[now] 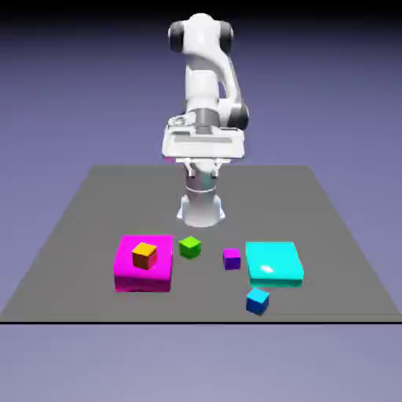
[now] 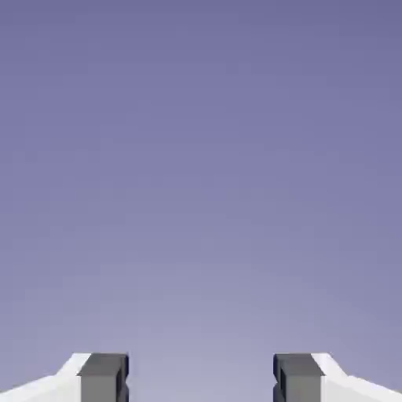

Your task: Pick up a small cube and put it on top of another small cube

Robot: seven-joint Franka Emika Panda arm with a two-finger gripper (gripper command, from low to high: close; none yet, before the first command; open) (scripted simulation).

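Note:
The small blue cube (image 1: 257, 301) lies near the table's front edge, just in front of the cyan slab. The small green cube (image 1: 189, 247) sits mid-table, right beside the magenta slab. My gripper (image 1: 202, 151) hangs high above the back of the table, far from both cubes. In the hand view the gripper (image 2: 201, 381) is open: its two grey fingertips (image 2: 102, 378) stand wide apart with only the plain backdrop between them. No cube shows in the hand view.
A magenta slab (image 1: 144, 267) carries a small orange cube (image 1: 144, 255) at the exterior view's left. A small purple cube (image 1: 231, 258) lies between the green cube and the cyan slab (image 1: 273, 263). The grey table (image 1: 94, 204) ends just in front of the blue cube.

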